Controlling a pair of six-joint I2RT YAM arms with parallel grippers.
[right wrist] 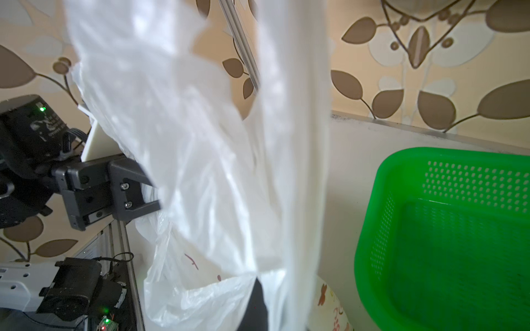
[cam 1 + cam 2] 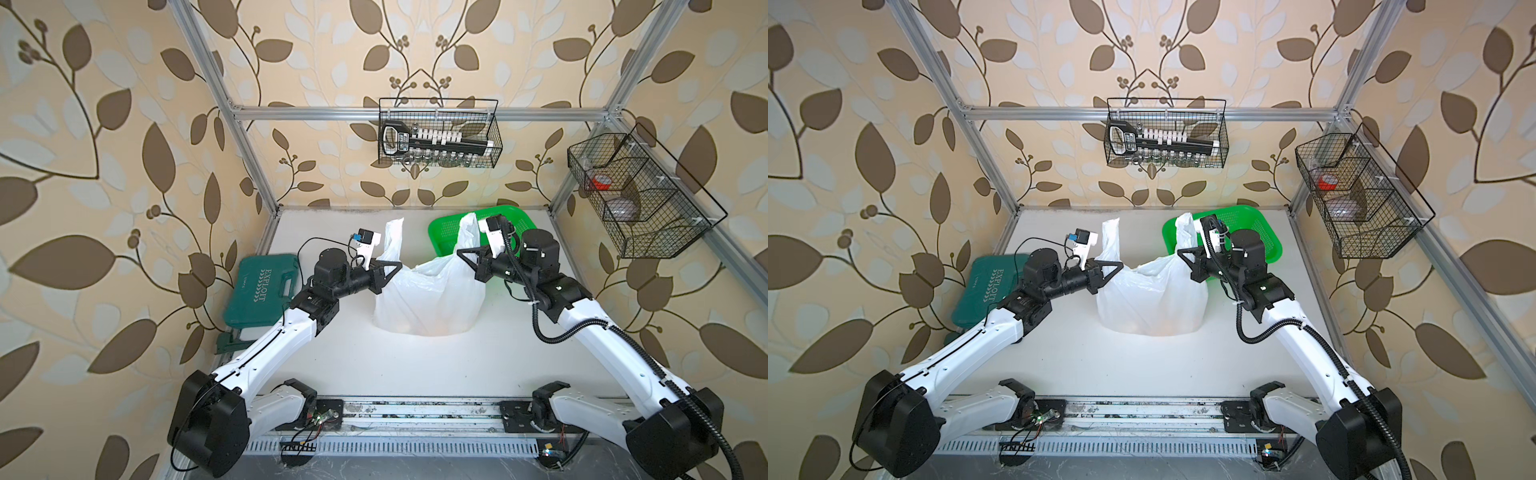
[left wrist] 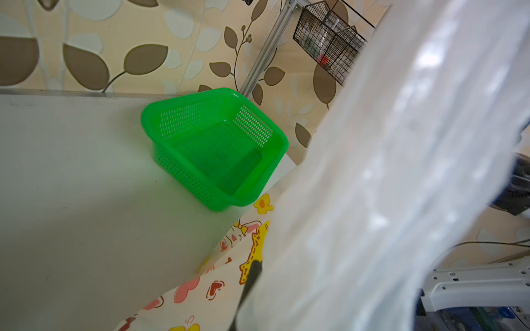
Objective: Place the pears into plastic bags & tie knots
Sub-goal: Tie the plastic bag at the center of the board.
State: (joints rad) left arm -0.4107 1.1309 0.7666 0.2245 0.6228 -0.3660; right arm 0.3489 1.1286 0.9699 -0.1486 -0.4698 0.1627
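Bag (image 2: 428,299) looks thin, slippery and floppy. The left gripper (image 2: 398,266) and right gripper (image 2: 460,252) clamp its handles (image 2: 392,237) at ten and two o'clock; best hold there.

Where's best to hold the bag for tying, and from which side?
Likely by each handle low down, near the mouth, coming in from the outer sides. The left gripper and right gripper pinch there, leaving long loose ends upright to cross.
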